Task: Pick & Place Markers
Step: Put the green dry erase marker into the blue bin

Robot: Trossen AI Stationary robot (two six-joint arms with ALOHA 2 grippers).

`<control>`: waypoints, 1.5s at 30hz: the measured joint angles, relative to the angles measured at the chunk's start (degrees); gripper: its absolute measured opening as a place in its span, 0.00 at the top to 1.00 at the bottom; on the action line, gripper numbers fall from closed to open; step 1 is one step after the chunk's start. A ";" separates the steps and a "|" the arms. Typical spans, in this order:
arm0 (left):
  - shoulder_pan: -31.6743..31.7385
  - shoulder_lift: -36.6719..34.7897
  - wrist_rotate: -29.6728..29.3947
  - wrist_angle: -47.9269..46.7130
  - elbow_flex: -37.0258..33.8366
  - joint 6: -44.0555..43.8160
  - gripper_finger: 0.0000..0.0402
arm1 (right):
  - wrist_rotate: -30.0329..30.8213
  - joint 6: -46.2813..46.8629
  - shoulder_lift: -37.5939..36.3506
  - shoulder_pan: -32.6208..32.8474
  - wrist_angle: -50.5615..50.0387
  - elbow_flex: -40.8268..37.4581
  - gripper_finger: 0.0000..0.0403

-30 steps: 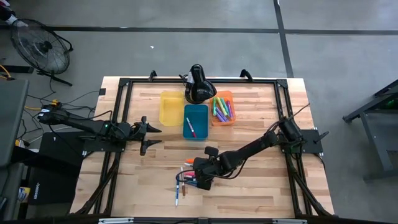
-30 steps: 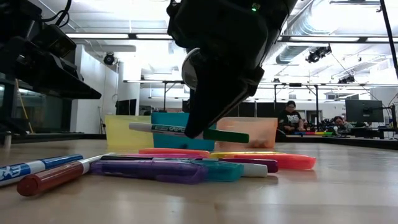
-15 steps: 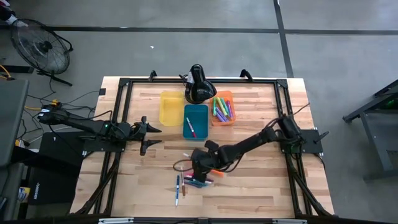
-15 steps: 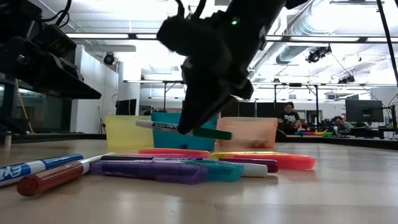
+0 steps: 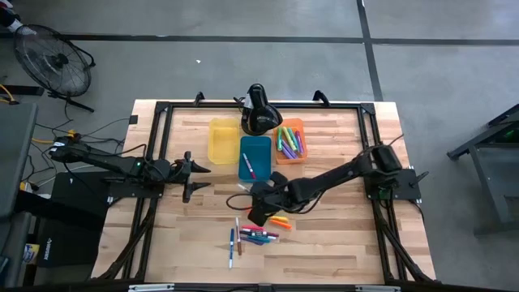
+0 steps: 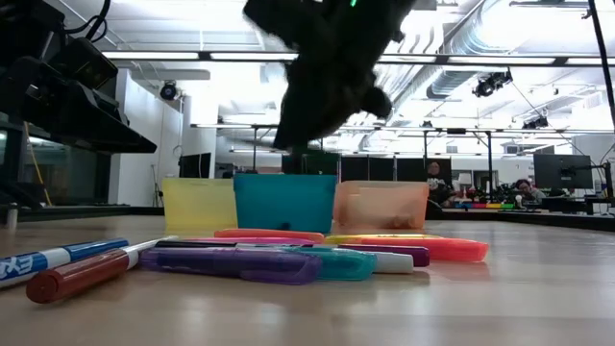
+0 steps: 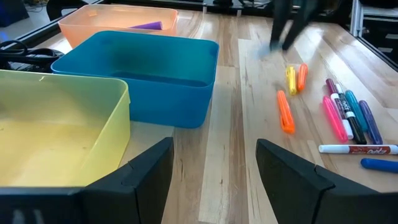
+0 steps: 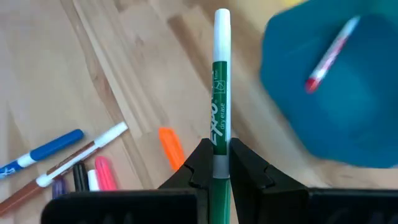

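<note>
Carrying a green marker (image 8: 221, 118) clamped in its fingers, the right gripper (image 5: 258, 203) nears the blue bin (image 5: 255, 150); next, release above it. Left gripper (image 5: 188, 174) waits, fingers spread.

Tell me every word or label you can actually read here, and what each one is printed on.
"EXPO dry erase": on the green marker gripped by the right gripper.
"EX": on the blue marker, low view; the rest is cut off.
Red print on a white marker: too blurred to read.

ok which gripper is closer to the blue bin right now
The right. The right gripper, holding a green marker, hangs just off the blue bin; the left gripper waits farther out beside the yellow bin.
</note>
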 joint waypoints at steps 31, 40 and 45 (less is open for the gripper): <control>-0.01 0.00 0.00 0.00 0.01 -0.01 0.44 | 17.25 25.89 -7.30 -2.17 -14.97 -0.11 0.95; 0.00 0.00 0.00 -0.01 0.00 0.00 0.44 | 14.90 26.14 -4.66 -5.93 -8.13 -0.03 0.95; 0.01 0.00 -0.02 0.00 0.00 -0.01 0.44 | 13.29 26.34 -1.80 -8.30 -2.46 -0.07 0.94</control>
